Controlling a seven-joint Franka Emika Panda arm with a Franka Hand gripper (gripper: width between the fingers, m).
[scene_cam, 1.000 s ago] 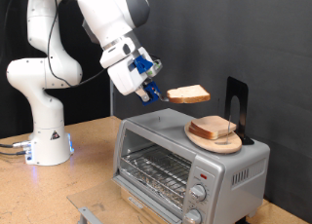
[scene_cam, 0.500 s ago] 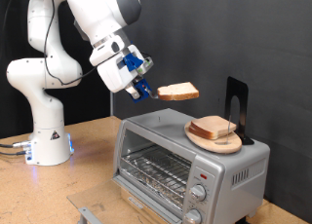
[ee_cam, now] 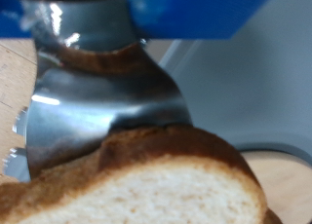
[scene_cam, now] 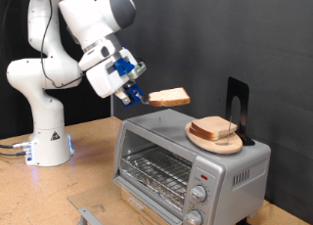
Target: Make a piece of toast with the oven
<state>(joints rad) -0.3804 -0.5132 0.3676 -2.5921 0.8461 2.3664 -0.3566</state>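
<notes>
We see the claw (scene_cam: pixel 138 98) clamped on a metal spatula with 1 piece of toast (scene_cam: pixel 169 98) on it, holding it roughly flat in the air above the oven (scene_cam: pixel 186 157), toward the exterior view's left of the oven's top. The remaining slices (scene_cam: pixel 215 129) sit stacked on a round wooden plate (scene_cam: pixel 214 142) on top of the oven, next to a black stand (scene_cam: pixel 236 106). Oven sits on the wooden bench (scene_cam: pixel 88 171); in the wrist view the slice's crust fills the frame right at the metal spatula (ee_cam: pixel 97 97).

I see white arm (scene_cam: pixel 68 49) with blue claw (scene_cam: pixel 134 96), pale tan-crusted piece of toast (scene_cam: pixel 169 98), silver oven (scene_cam: pixel 191 158), black backdrop, wood-brown table (scene_cam: pixel 59 186)
</notes>
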